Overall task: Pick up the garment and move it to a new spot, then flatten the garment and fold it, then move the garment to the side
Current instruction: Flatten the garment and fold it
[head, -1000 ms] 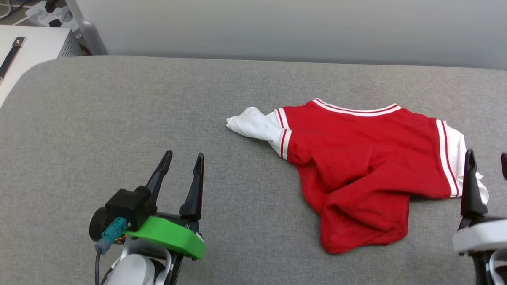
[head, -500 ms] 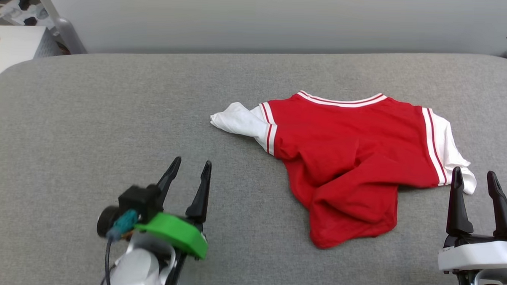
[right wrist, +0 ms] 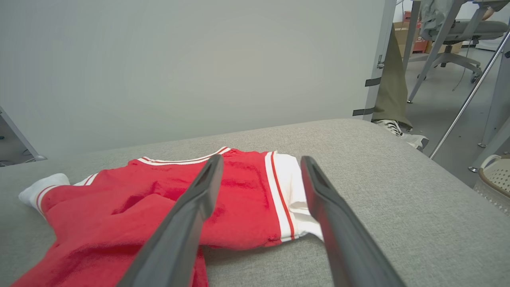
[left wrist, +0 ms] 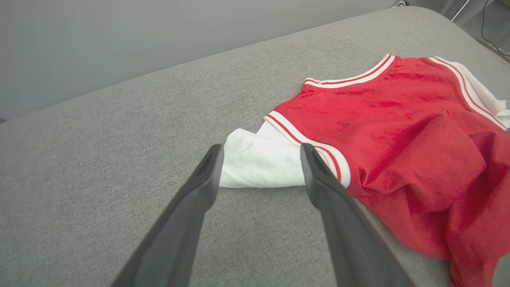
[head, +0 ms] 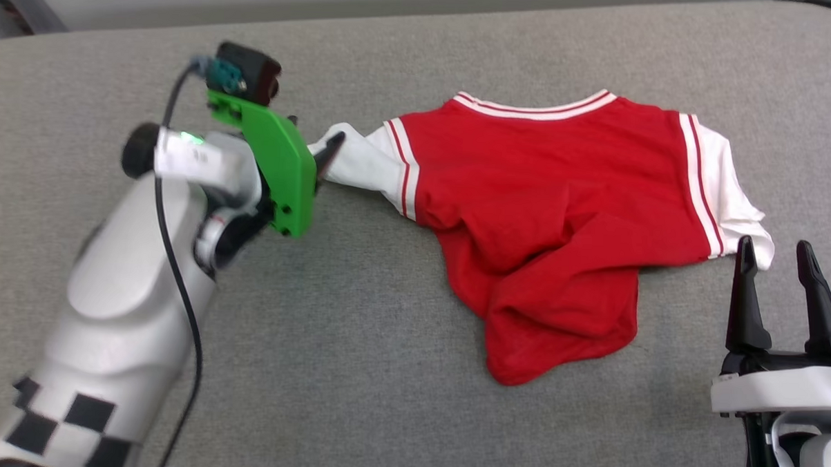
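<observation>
Garment (head: 561, 218) lies crumpled on the table (head: 354, 397), right of centre. Left gripper (left wrist: 261, 153) gapes at its white sleeve (left wrist: 259, 167); right gripper (head: 774, 249) gapes, empty. Judged light, limp, unslippery: pinch sleeve or shoulder seam.

Left gripper (left wrist: 259, 153): in head view a green mount (head: 280, 159) hides all but the fingertips.
Right gripper (head: 774, 251): base cut by head view's bottom edge.
Garment (head: 548, 197): lower half folded over itself; sleeve (left wrist: 259, 167) edges behind both left jaws.
Person (right wrist: 391, 79): past the right jaws, cut off above the leg.
</observation>
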{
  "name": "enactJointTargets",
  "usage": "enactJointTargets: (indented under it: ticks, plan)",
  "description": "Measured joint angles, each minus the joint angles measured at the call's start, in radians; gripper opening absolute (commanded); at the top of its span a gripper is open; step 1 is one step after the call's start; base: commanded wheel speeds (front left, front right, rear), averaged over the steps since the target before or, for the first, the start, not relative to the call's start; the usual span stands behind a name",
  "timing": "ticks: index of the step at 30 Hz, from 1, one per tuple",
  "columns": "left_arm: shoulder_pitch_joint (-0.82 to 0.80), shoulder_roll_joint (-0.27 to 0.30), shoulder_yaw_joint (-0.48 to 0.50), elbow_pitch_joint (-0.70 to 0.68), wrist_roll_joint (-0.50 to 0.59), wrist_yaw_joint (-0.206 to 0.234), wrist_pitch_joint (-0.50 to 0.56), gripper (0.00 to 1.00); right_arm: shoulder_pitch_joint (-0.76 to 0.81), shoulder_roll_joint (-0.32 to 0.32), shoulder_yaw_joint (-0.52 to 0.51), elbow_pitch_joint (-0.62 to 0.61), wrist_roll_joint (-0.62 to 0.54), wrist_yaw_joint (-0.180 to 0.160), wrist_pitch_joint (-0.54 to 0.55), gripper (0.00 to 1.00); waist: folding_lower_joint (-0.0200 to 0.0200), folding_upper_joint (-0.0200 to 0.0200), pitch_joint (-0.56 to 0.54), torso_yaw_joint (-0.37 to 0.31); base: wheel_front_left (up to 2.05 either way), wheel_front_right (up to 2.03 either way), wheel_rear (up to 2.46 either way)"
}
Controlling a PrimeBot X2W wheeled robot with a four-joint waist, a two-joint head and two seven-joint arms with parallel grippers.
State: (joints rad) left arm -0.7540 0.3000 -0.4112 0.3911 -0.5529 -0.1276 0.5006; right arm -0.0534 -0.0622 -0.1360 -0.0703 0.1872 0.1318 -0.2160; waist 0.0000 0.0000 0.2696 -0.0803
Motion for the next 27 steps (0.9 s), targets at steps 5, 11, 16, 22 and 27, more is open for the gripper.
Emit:
enactJointTargets:
  ticks: [5,11,16,22,27]
  plan:
    - [-0.124,0.052,-0.016,0.099,-0.015,0.000,0.156,1.00,-0.027,0.003,0.024,0.008,-0.003,0.000,-0.010,1.00,0.0000,0.0000,0.055,-0.033,0.00,0.00,0.00]
    - [-0.156,0.058,-0.043,0.221,0.001,0.003,0.186,1.00,-0.054,0.009,0.039,0.037,-0.007,0.000,-0.027,1.00,0.0000,0.0000,0.120,-0.090,0.00,0.00,0.00]
    - [-0.172,0.068,-0.068,0.266,0.036,0.005,0.141,1.00,-0.056,0.009,0.040,0.047,-0.006,0.000,-0.035,1.00,0.0000,0.0000,0.146,-0.110,0.00,0.00,0.00]
    - [-0.193,0.071,-0.112,0.310,0.051,0.005,0.152,0.50,-0.061,0.010,0.040,0.054,-0.005,0.000,-0.036,1.00,0.0000,0.0000,0.153,-0.114,0.00,0.00,0.00]
    - [-0.182,0.071,-0.130,0.324,0.031,0.002,0.143,0.00,-0.062,0.010,0.034,0.061,-0.006,0.000,-0.036,1.00,0.0000,0.0000,0.136,-0.105,0.00,0.00,0.00]
